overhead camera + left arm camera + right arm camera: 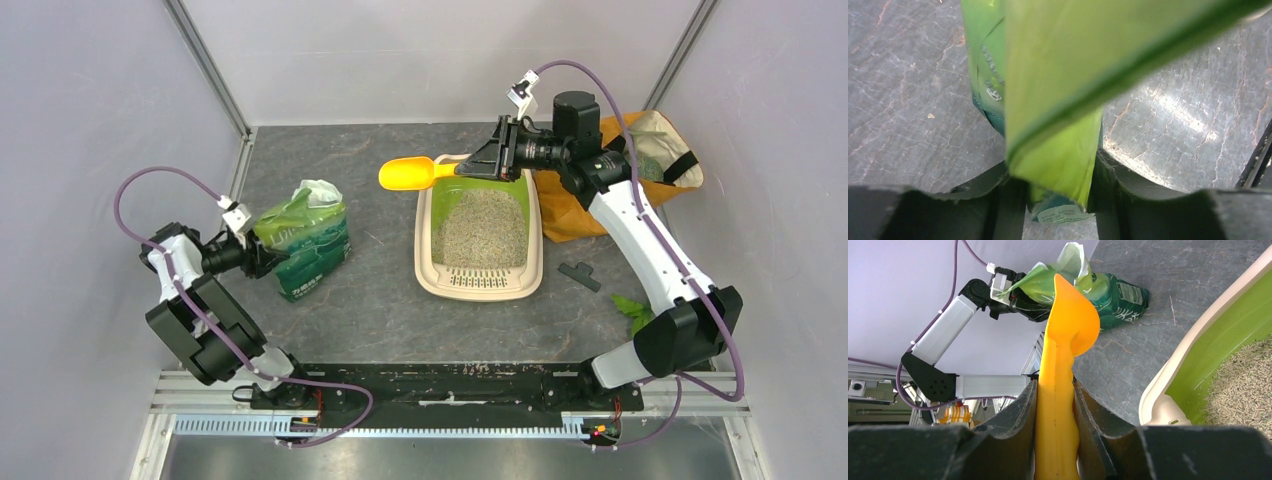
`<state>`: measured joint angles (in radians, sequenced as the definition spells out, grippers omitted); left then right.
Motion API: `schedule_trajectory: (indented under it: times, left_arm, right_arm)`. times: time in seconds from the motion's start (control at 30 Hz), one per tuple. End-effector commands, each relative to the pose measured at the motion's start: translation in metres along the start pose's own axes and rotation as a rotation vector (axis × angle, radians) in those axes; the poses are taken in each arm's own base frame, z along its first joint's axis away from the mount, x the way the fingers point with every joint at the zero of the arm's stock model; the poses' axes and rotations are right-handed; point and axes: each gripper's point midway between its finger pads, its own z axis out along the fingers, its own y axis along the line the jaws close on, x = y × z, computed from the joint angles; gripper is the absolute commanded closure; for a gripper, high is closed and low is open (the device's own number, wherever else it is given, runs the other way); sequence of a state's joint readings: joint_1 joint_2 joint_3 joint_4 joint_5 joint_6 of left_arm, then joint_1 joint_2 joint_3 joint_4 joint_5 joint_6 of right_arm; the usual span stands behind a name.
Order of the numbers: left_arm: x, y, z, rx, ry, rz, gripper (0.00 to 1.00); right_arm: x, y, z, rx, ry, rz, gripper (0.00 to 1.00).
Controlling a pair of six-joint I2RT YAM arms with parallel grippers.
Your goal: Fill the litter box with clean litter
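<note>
The litter box [424,240], with its beige rim and lime-green inside, lies at the table's centre, its slotted grate at the near end. Clean litter [484,228] covers its floor. My right gripper [478,165] is shut on the handle of a yellow scoop [408,173]. The scoop's bowl hangs past the box's far left corner and looks empty. The right wrist view shows the jaws tight on the scoop [1068,335] beside the box's rim [1193,350]. My left gripper [262,255] is closing on an edge of the green bag [305,245]. That bag fold [1058,75] fills the gap between the jaws.
An orange fabric bag [600,200] lies at the back right, behind the right arm. A small dark piece [580,273] and a green scrap [632,308] lie right of the box. Grey walls close in the table on three sides.
</note>
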<state>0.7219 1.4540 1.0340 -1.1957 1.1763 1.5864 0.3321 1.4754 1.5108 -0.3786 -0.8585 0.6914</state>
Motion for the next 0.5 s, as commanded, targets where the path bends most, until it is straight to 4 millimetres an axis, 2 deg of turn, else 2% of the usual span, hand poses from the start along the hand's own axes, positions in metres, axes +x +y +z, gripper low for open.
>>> schedule_trajectory:
  times: [0.0, 0.1, 0.23, 0.33, 0.47]
  left_arm:
    - [-0.008, 0.002, 0.007, 0.013, -0.099, 0.013, 0.56]
    - [-0.01, -0.007, 0.008, 0.05, -0.115, 0.019, 0.8]
    - [-0.03, -0.022, 0.001, 0.121, -0.142, 0.074, 0.97]
    - [-0.045, -0.019, -0.004, 0.108, -0.133, 0.116, 0.98]
    - [-0.053, -0.036, -0.001, 0.171, -0.057, 0.285, 0.98]
  right_arm:
    - [-0.007, 0.011, 0.002, -0.031, -0.014, -0.036, 1.0]
    - [-0.008, 0.01, 0.002, -0.026, -0.013, -0.037, 1.0]
    - [-0.006, 0.008, 0.003, -0.015, -0.013, -0.045, 1.0]
    - [-0.005, 0.006, 0.002, 0.013, -0.015, -0.073, 1.0]
    - [-0.002, 0.01, -0.001, 0.045, -0.007, -0.135, 1.0]
